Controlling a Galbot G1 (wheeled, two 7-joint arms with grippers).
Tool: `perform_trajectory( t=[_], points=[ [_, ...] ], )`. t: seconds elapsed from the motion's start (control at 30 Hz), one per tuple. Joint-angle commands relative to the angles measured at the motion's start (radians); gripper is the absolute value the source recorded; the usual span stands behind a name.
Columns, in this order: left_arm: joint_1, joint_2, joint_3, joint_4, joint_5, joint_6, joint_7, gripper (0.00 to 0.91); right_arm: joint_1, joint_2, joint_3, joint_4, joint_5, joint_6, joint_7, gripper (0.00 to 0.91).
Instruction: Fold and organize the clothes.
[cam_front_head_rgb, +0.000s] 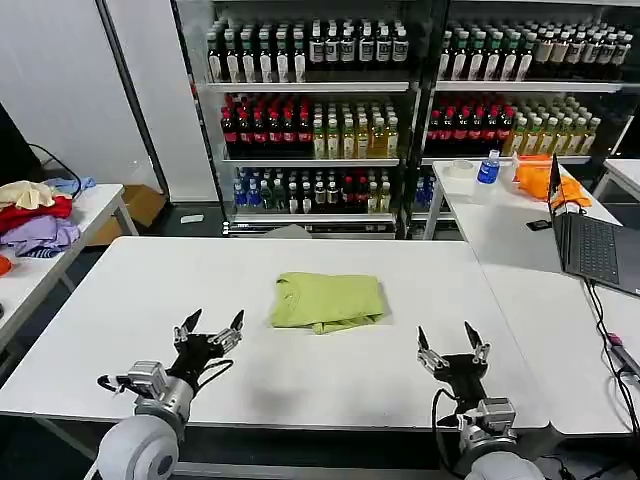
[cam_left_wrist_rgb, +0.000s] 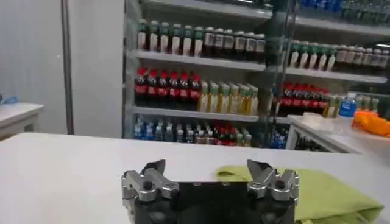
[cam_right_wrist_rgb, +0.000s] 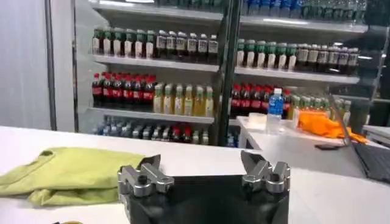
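The lime-green T-shirt (cam_front_head_rgb: 328, 301) lies folded into a compact rectangle in the middle of the white table (cam_front_head_rgb: 130, 300). My left gripper (cam_front_head_rgb: 211, 329) hovers open near the table's front edge, left of the shirt, holding nothing. My right gripper (cam_front_head_rgb: 452, 346) stands open at the front right, also apart from the shirt. The left wrist view has the shirt (cam_left_wrist_rgb: 323, 192) beyond the open left gripper (cam_left_wrist_rgb: 209, 169). In the right wrist view the shirt (cam_right_wrist_rgb: 67, 173) lies off to one side of the open right gripper (cam_right_wrist_rgb: 201, 164).
A pile of red, lilac and cream garments (cam_front_head_rgb: 35, 215) sits on a side table at the left. At the right, a laptop (cam_front_head_rgb: 590, 240), an orange cloth (cam_front_head_rgb: 545, 180) and a water bottle (cam_front_head_rgb: 488, 167) rest on another table. Shelves of drink bottles (cam_front_head_rgb: 310, 120) stand behind.
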Motion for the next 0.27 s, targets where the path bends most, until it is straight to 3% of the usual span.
perform_trajectory(
  t=[0.03, 0.27],
  points=[
    [-0.021, 0.001, 0.013, 0.012, 0.037, 0.006, 0.011, 0.907, 0.004, 0.005, -0.003, -0.013, -0.009, -0.007, -0.004, 0.907],
    [-0.037, -0.002, 0.024, 0.033, 0.038, 0.012, 0.019, 0.907, 0.018, 0.01, -0.007, -0.026, 0.022, -0.001, -0.006, 0.907]
  ],
)
